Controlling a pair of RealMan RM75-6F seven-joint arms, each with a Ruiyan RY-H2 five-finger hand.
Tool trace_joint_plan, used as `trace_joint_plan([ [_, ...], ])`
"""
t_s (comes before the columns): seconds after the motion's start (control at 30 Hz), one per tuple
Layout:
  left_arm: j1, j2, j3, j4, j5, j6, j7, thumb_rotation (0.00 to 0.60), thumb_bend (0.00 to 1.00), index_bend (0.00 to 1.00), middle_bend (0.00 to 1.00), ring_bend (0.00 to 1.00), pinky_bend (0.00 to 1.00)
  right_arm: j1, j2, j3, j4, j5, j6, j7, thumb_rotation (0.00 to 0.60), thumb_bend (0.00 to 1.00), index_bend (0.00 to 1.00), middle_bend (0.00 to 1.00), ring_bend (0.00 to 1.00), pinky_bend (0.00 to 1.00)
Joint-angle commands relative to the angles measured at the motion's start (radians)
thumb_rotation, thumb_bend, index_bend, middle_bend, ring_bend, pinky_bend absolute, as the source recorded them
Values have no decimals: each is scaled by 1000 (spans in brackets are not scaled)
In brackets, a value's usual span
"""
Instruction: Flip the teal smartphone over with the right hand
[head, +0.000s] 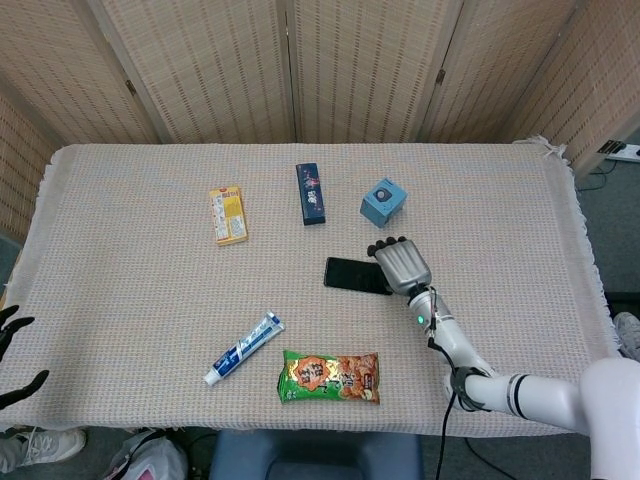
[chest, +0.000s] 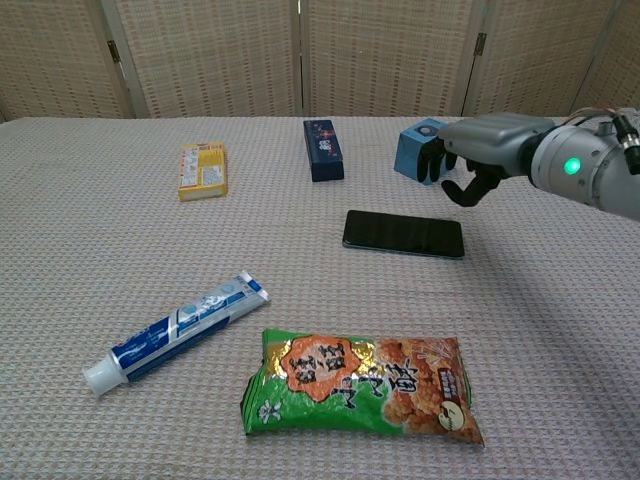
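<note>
The smartphone (head: 357, 275) (chest: 403, 233) lies flat on the woven tablecloth with its black screen facing up; its teal back is hidden. My right hand (head: 402, 265) (chest: 480, 150) hovers just above and behind the phone's right end, lifted clear of it. Its fingers are loosely curved with a gap to the thumb, and nothing is between them. Only dark fingertips of my left hand (head: 15, 355) show, at the bottom left edge of the head view, spread apart off the table.
A blue cube (head: 383, 202) (chest: 415, 150) stands just behind my right hand. A dark blue box (head: 311, 193), a yellow box (head: 228, 215), a toothpaste tube (head: 244, 348) and a green snack bag (head: 330, 377) lie around the table.
</note>
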Motion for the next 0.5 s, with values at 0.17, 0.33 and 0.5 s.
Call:
trace_joint_plan([
  [0.17,-7,-6,-6,-4,8,4,0,600,211,233,145,150,195,-137,187,-68,-243,-155,214,-19,600,380,300,288,253,328],
  [0.33,-15,-12,-12,-12,15,4,13,600,212,233,145,150,196,-270,320,-150,-361,-306,369,21,600,260,260,266,222,328],
  [0.5,-28,-11,-15,-34,21,-6,40,600,212,233,145,150,195,-423,422,-231,-408,-472,542,99,600,253,207,220,183,313],
])
